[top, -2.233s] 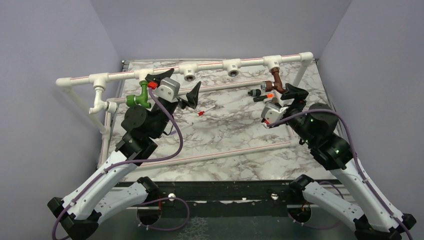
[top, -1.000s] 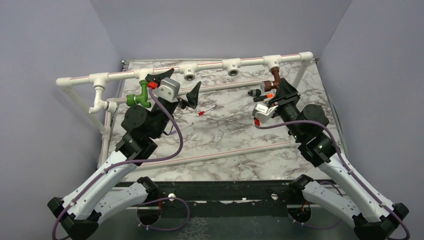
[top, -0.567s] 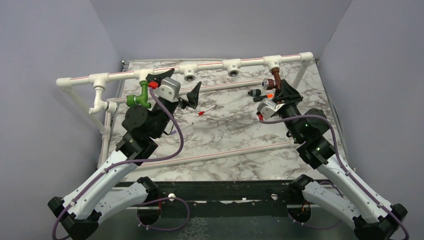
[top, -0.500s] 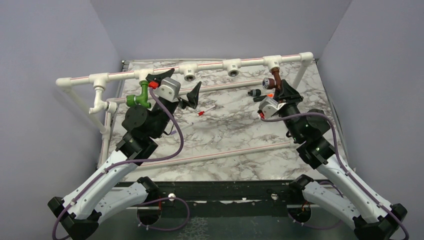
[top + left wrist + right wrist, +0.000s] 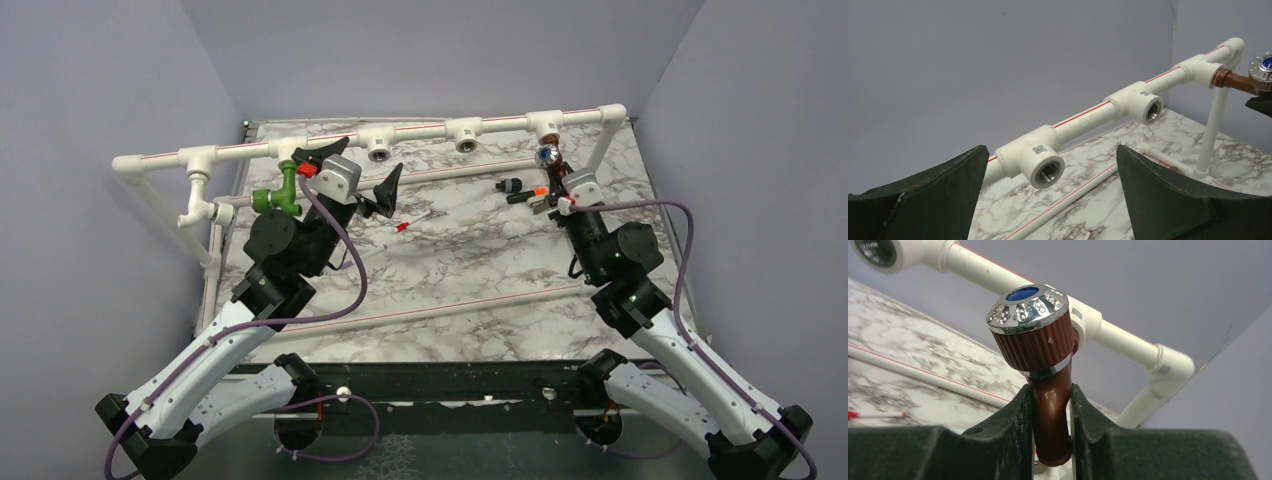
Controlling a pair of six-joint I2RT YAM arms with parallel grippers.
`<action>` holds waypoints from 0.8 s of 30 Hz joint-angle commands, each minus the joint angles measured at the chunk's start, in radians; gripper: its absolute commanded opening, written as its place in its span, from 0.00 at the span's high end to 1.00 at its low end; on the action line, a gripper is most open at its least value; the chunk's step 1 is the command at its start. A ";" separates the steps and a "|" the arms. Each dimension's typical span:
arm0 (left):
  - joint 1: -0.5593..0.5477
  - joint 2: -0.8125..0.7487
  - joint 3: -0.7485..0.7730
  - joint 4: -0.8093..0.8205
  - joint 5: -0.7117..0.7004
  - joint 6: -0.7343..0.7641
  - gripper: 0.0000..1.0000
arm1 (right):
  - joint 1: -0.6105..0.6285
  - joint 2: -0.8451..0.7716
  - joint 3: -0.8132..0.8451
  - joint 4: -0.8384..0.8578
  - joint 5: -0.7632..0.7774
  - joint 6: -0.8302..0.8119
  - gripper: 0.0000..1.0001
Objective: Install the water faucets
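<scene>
The right gripper [image 5: 1050,432] is seen pressed together on the bent spout of the copper-coloured faucet [image 5: 1034,337], with 1 dark finger on each side of the spout and touching it. The ribbed knob of this faucet, capped in chrome with a blue centre, is shown above the fingers. In the top view the copper-coloured faucet [image 5: 547,160] is found at the far right of the white pipe frame [image 5: 420,131], its stem joined to the rightmost T-fitting [image 5: 545,124], and the right gripper [image 5: 553,192] is placed just below it. The same joint is shown from the left wrist camera, where the brown stem [image 5: 1230,79] is set into the fitting.

The left gripper [image 5: 1048,200] is spread wide, and nothing is held between its 2 fingers. Through the gap, 2 open T-fittings [image 5: 1040,162] [image 5: 1143,102] with threaded metal mouths are seen on the top rail. In the top view the left gripper [image 5: 370,158] is held up near the rail, left of centre.

The green faucet [image 5: 275,195] is hung from a T-fitting [image 5: 285,152] towards the left of the frame, just beside the left wrist.

On the marble table [image 5: 470,270], a small black piece with an orange tip [image 5: 525,190] is seen lying near the right gripper, and a small red-tipped item [image 5: 403,227] near the middle.
</scene>
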 commanded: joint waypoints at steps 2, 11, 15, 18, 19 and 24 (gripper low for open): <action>-0.003 -0.010 -0.004 0.022 -0.005 0.002 0.01 | 0.004 -0.004 0.046 0.146 0.066 0.432 1.00; -0.003 -0.010 -0.004 0.021 -0.002 -0.001 0.01 | 0.005 0.008 0.029 0.191 0.136 0.781 1.00; -0.004 -0.010 -0.004 0.021 0.000 -0.001 0.01 | 0.004 -0.004 0.009 0.211 0.158 0.927 0.99; -0.003 -0.009 -0.003 0.021 0.003 -0.005 0.01 | 0.004 -0.014 -0.007 0.214 0.187 1.072 0.99; -0.004 -0.009 -0.003 0.019 0.003 -0.004 0.01 | 0.004 -0.016 -0.012 0.218 0.192 1.113 1.00; -0.003 -0.008 -0.003 0.019 0.001 -0.003 0.01 | 0.004 -0.017 -0.012 0.228 0.208 1.304 0.99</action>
